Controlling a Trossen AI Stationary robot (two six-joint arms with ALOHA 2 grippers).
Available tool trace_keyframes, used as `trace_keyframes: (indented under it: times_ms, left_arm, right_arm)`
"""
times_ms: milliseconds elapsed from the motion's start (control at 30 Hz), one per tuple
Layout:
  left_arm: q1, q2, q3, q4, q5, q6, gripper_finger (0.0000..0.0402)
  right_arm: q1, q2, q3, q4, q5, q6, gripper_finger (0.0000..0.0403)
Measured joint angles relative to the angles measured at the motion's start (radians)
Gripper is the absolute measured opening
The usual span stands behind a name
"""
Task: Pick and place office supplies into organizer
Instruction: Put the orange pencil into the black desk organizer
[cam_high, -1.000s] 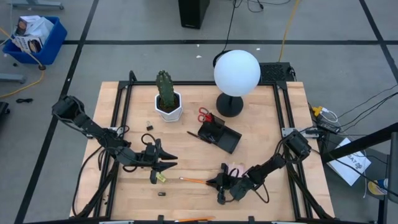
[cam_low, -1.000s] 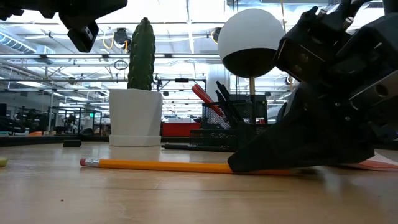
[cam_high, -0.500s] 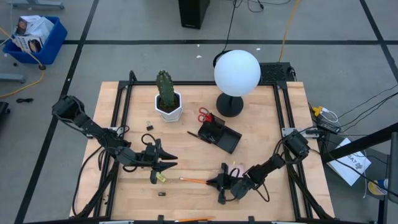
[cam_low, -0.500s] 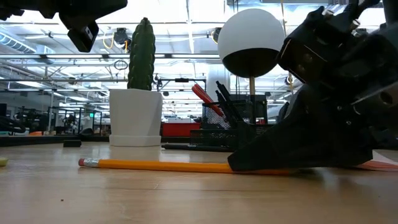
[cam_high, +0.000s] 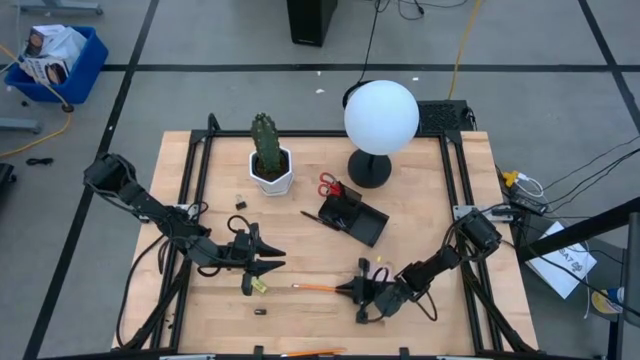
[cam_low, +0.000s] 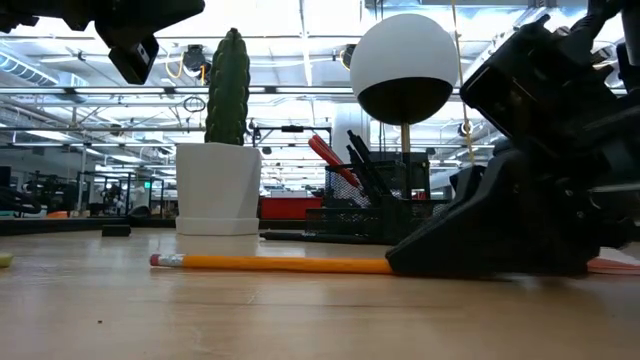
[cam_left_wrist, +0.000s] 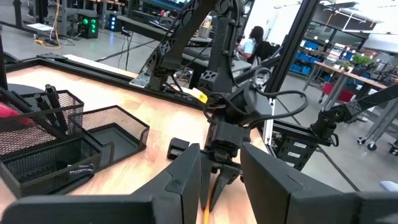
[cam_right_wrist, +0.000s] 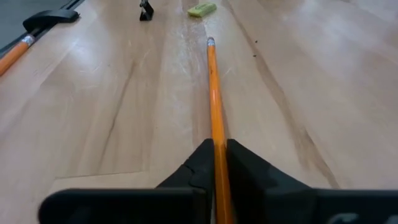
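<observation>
Right jaws: clamped on the pencil (cam_right_wrist: 214, 106), which runs out straight from between the two dark fingers, its far end on the table (cam_high: 420, 330).
Right gripper (cam_high: 362, 290): low over the near middle of the table, its pads down at the wood.
Left jaws: part open, holding nothing.
Left gripper (cam_high: 262, 254): hangs above the table on the left, clear of the pencil, waiting.
Step in hand: judged to be the pick of the pencil; the grip sits near one end, so the long free end will droop or swing.
How to do it well: lift level and slowly, keep the squeeze firm, let the free end leave the wood before turning toward the organizer (cam_high: 352, 217).
Risk: a round or faceted painted shaft can roll or slide between hard pads.
Organizer: black wire mesh, boxy, compartments open on top, well beyond the pencil near the lamp (cam_high: 378, 125); scissors (cam_high: 329, 186) and pens stand in it.
Pencil: orange, thin, rigid, metal band and eraser at the far end.
Table: pale wood, smooth, faint grain.
Nearby: small yellow piece (cam_right_wrist: 201, 9) and a black clip (cam_right_wrist: 146, 9), just past the eraser.
</observation>
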Motion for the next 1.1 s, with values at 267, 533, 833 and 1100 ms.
trace_keyframes:
  times_ms: [267, 533, 833, 1100]
  left_arm:
    - [0.0, 0.0, 0.0, 0.001, 0.0, -0.002, 0.012]
    - [0.0, 0.0, 0.0, 0.001, 0.0, -0.023, 0.012]
    - [0.0, 0.0, 0.0, 0.001, 0.0, -0.023, 0.012]
    - [0.0, 0.0, 0.0, 0.001, 0.0, -0.023, 0.012]
  right_arm:
    - [-0.002, 0.0, 0.0, -0.055, 0.025, -0.002, 0.0071]
    - [-0.013, 0.0, 0.0, -0.073, 0.003, 0.004, 0.0063]
    - [-0.032, 0.047, 0.0, -0.001, -0.031, 0.021, 0.0028]
    - [-0.046, 0.049, 0.0, 0.016, -0.076, 0.039, 0.0014]
